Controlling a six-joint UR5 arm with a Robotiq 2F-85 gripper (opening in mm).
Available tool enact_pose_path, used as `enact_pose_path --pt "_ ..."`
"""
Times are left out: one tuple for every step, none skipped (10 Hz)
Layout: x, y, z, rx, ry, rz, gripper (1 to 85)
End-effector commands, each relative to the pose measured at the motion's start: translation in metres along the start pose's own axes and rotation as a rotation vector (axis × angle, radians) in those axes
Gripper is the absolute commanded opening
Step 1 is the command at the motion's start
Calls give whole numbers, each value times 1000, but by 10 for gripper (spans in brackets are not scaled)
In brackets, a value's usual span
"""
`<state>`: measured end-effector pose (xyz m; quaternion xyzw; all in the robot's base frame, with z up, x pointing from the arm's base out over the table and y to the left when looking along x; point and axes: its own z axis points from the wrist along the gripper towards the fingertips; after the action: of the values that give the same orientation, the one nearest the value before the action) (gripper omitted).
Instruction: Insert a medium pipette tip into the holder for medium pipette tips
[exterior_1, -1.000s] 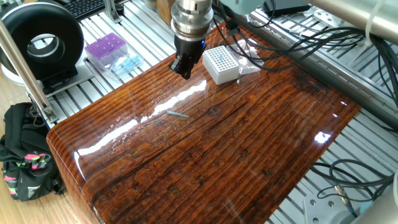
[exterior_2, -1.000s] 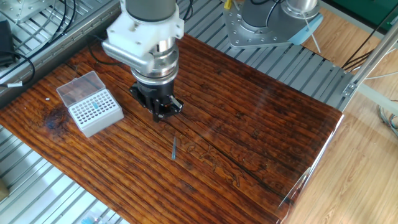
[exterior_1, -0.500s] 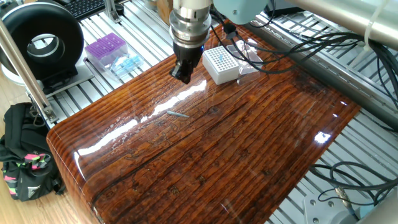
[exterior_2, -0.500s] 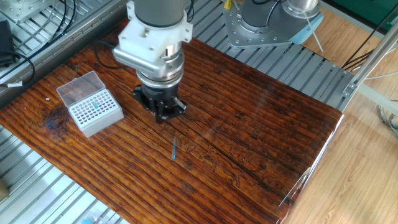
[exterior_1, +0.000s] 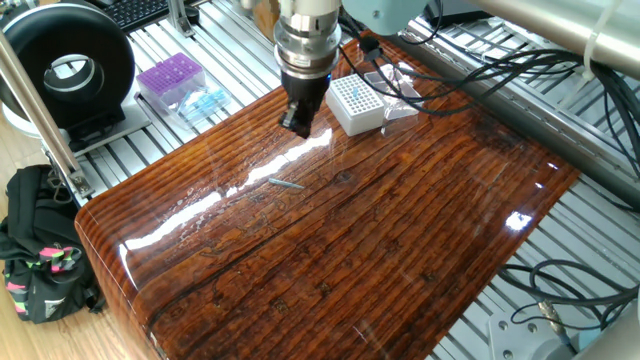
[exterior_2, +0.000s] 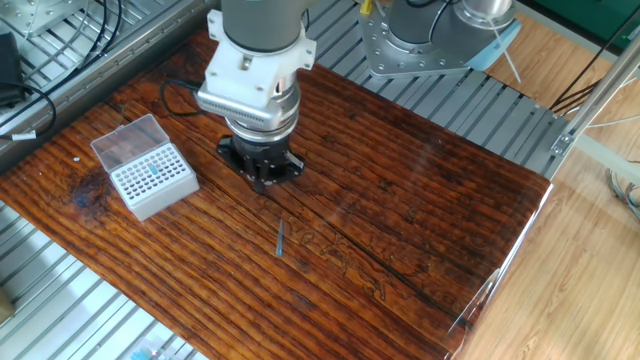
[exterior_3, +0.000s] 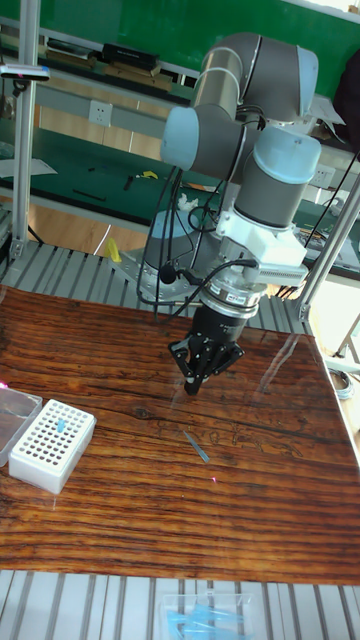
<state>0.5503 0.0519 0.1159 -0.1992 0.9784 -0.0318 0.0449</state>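
The medium pipette tip (exterior_1: 287, 184) lies flat on the wooden table, a thin greyish cone (exterior_2: 281, 238) (exterior_3: 196, 447). My gripper (exterior_1: 297, 126) hangs above the table between the tip and the holder, a short way from the tip (exterior_2: 262, 183) (exterior_3: 192, 386). Its fingers meet in a point, shut, with nothing between them. The holder for medium pipette tips (exterior_1: 356, 104) is a white block with a grid of holes (exterior_2: 150, 178) (exterior_3: 52, 445). Its clear lid (exterior_2: 125, 140) lies open behind it. One bluish tip stands in the grid.
A purple grid-topped box (exterior_1: 170, 78) and a bag of blue tips (exterior_1: 203, 103) lie on the metal rails beyond the table's edge. A black round device (exterior_1: 70, 70) stands at the far left. Cables (exterior_1: 480, 70) run along the right side.
The gripper has shifted a little away from the holder and toward the lying tip. The tip and the holder have not moved.
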Motion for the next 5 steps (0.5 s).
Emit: enact_pose_path --pt "0 4 2 -7 -6 -40 10" --pt "6 0 2 7 17 -57 10" --pt "8 4 2 -10 23 -51 10" --pt "5 7 2 -20 10 -39 10" --pt "2 5 2 -14 1 -35 10"
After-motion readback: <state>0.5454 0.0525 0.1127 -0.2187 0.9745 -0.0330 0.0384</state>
